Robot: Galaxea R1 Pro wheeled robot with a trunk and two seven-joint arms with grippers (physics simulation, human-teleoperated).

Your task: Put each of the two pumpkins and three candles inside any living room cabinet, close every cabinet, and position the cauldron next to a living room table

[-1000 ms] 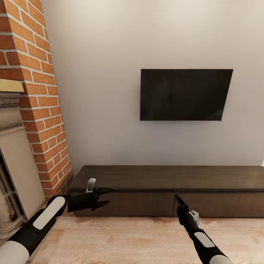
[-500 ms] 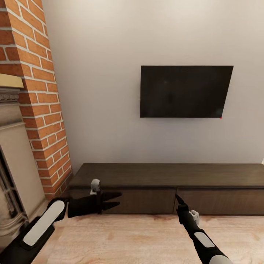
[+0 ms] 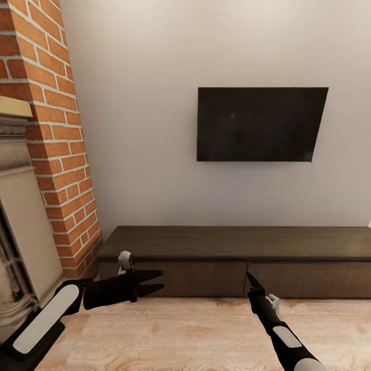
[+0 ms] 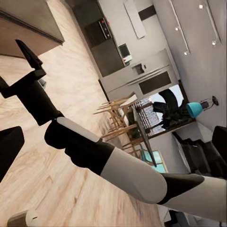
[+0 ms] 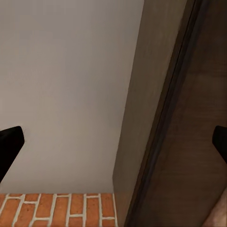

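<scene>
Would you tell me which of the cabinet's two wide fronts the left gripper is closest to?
The left-hand front of the long dark-brown wooden cabinet: the left gripper hangs before it, while the right-hand front lies beyond the seam.

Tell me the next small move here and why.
Probably ease the right gripper forward to the seam between the cabinet's two shut fronts to start opening one. Both fronts look closed, the gripper tip sits at that seam, and neither it nor the left gripper carries anything.
</scene>
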